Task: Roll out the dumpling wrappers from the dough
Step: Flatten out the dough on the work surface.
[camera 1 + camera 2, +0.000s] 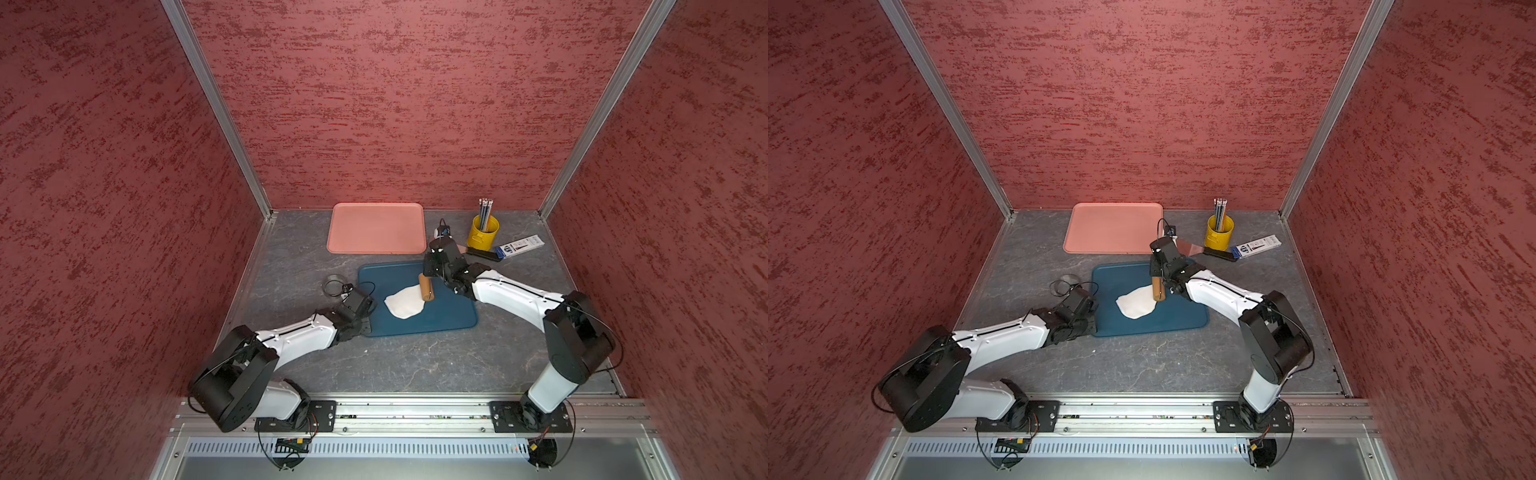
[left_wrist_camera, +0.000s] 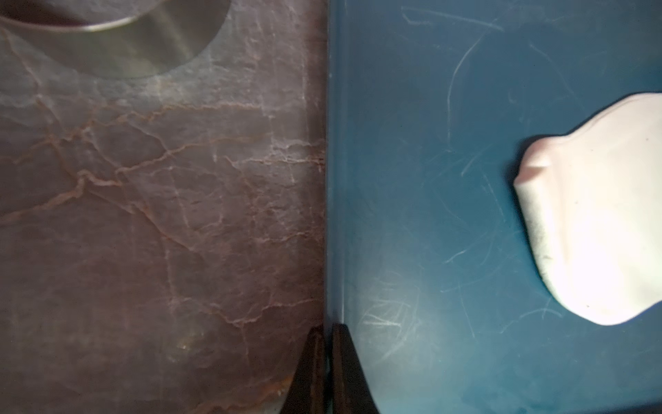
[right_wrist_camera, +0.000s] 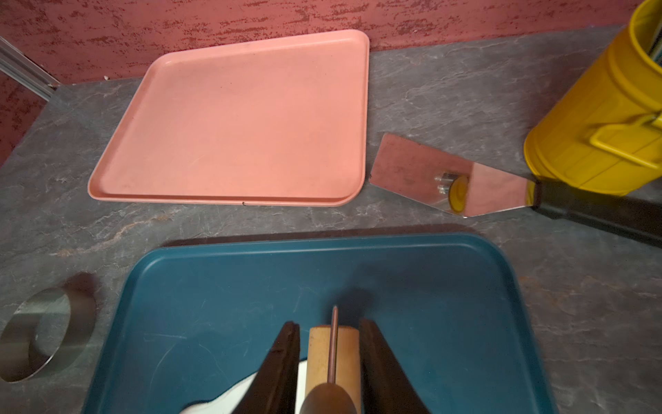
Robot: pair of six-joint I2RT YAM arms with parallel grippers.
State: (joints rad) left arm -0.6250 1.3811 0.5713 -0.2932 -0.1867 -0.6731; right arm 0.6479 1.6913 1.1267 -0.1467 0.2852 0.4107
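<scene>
Grey marbled tabletop (image 1: 415,365) enclosed by red textured walls. The dough (image 1: 404,305) is a white, flattened sheet of irregular outline, smooth-surfaced, with one thicker folded edge visible in the left wrist view (image 2: 537,168). In both top views it lies just below frame centre, on the middle of the blue tray (image 1: 440,320).

Containers, left to right: a pink tray (image 1: 376,228) stands beyond the blue tray, near the back wall; the blue tray carries the dough and the wooden roller (image 1: 427,289), whose barrel rests on the dough's right-hand edge; a yellow cup (image 1: 482,235), right of centre, holds upright pencils (image 1: 485,212).

The left gripper (image 2: 324,358) has its fingers pressed together at the blue tray's left rim; whether they pinch that rim cannot be told. The right gripper (image 3: 329,333) stands part-spread, its fingers (image 3: 283,358) flanking the roller barrel and clamped on the roller's handle.
</scene>
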